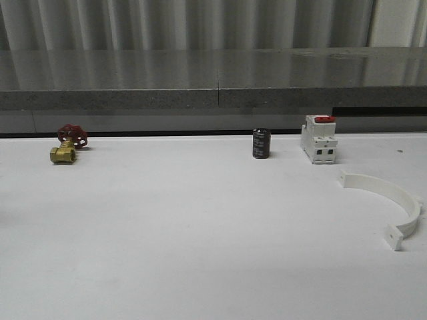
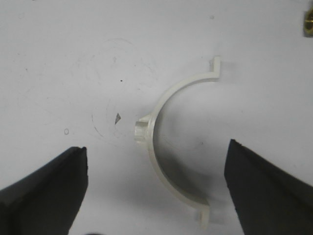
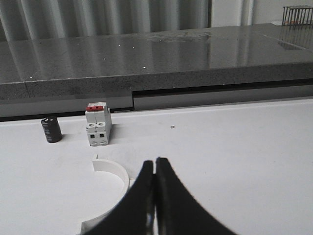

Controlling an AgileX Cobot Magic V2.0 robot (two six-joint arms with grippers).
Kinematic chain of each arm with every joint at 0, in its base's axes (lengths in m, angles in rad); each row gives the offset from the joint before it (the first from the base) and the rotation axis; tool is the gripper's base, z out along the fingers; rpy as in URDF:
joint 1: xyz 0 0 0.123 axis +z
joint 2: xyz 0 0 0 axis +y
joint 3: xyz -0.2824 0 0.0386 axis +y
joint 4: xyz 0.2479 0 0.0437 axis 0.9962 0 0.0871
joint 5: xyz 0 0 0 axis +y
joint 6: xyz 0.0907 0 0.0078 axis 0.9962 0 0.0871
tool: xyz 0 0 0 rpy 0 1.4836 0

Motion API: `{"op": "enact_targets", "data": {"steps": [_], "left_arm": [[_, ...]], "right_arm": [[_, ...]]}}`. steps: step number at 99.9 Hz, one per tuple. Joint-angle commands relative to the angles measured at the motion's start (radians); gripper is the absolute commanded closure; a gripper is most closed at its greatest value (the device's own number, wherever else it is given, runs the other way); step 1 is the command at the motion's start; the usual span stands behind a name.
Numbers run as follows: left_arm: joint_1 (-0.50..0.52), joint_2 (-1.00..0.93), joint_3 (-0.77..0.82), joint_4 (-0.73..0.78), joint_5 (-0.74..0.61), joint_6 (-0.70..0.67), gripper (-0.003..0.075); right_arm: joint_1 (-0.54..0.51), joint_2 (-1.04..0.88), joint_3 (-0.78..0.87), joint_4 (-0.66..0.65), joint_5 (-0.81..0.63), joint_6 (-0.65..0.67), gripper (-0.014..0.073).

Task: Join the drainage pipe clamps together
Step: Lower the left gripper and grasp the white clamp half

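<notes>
One white drainage pipe clamp half [image 1: 383,186] lies flat at the right of the white table, its tabs pointing left and toward the front. In the right wrist view this clamp [image 3: 111,166] sits just beside my right gripper [image 3: 155,160], whose black fingers are pressed together with nothing between them. The left wrist view looks straight down on a second clamp half [image 2: 151,149] lying on the table. My left gripper [image 2: 157,147] hangs above it, wide open, with one finger on each side of the arc and neither touching it.
A brass valve with a red handwheel [image 1: 67,147] stands at the back left. A black cylinder [image 1: 261,144] and a white boxy switch with a red top [image 1: 318,139] stand at the back right. A grey stone ledge [image 1: 213,100] runs behind the table.
</notes>
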Motion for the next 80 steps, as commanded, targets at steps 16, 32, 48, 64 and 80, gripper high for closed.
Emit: {"op": "enact_targets", "data": {"steps": [16,32,48,64,80], "left_arm": [[0.009,0.098,-0.076,-0.011,-0.053,0.004,0.0156],[0.009,0.152,-0.076,-0.010,-0.085,0.004,0.0156],[0.009,0.184,-0.076,-0.010,-0.106,0.004,0.0156],[0.009,0.204,-0.076,-0.010,-0.108,0.004,0.0156],[0.009,0.233,-0.076,-0.012,-0.110,0.004,0.0156]], "right_arm": [[-0.006,-0.020,-0.017,-0.013,-0.087,-0.001,0.0661],[-0.006,-0.020,-0.017,-0.013,-0.087,-0.001,0.0661],[-0.006,-0.020,-0.017,-0.013,-0.087,-0.001,0.0661],[-0.006,-0.020,-0.017,-0.013,-0.087,-0.001,0.0661],[-0.006,-0.020,-0.017,-0.013,-0.087,-0.001,0.0661]]}}
